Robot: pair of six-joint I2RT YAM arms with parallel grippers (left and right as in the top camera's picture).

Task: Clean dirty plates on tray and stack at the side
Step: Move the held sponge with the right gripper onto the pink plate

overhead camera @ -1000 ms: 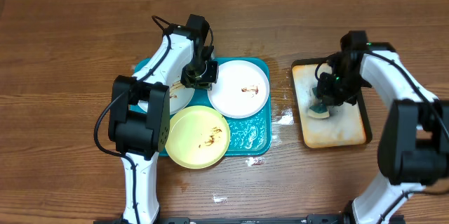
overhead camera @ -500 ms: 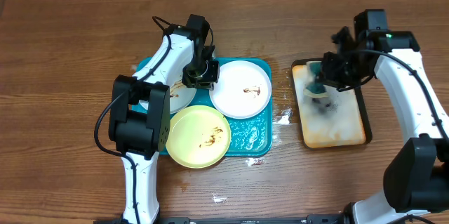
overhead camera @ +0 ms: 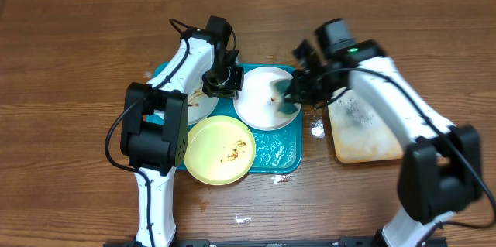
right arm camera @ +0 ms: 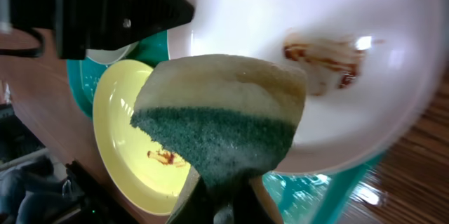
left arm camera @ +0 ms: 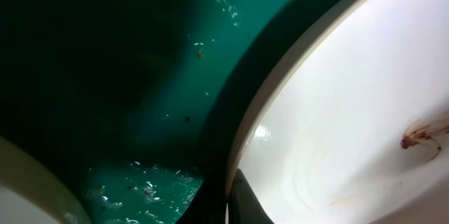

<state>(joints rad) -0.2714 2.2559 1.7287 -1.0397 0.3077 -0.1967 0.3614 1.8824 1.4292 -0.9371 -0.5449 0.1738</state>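
The teal tray (overhead camera: pixel 273 154) holds three smeared plates: a white plate (overhead camera: pixel 260 111) at the back right, a pale yellow plate (overhead camera: pixel 221 150) in front, and a second white plate (overhead camera: pixel 200 109) at the left, partly under my left arm. My left gripper (overhead camera: pixel 221 86) is shut on the back white plate's left rim (left arm camera: pixel 235 196). My right gripper (overhead camera: pixel 291 94) is shut on a green and yellow sponge (right arm camera: pixel 217 133), held over that plate's right side near its brown smear (right arm camera: pixel 323 52). The yellow plate (right arm camera: pixel 133 147) shows below it.
A smaller black-rimmed tray (overhead camera: pixel 364 135) with a stained beige inside lies right of the teal tray. Water drops (overhead camera: pixel 314 129) glisten on the wooden table between them. The teal tray's floor is wet (left arm camera: pixel 140 76).
My right arm has lifted the sponge off the black-rimmed tray and carried it left to the back white plate. The left arm has stayed put.
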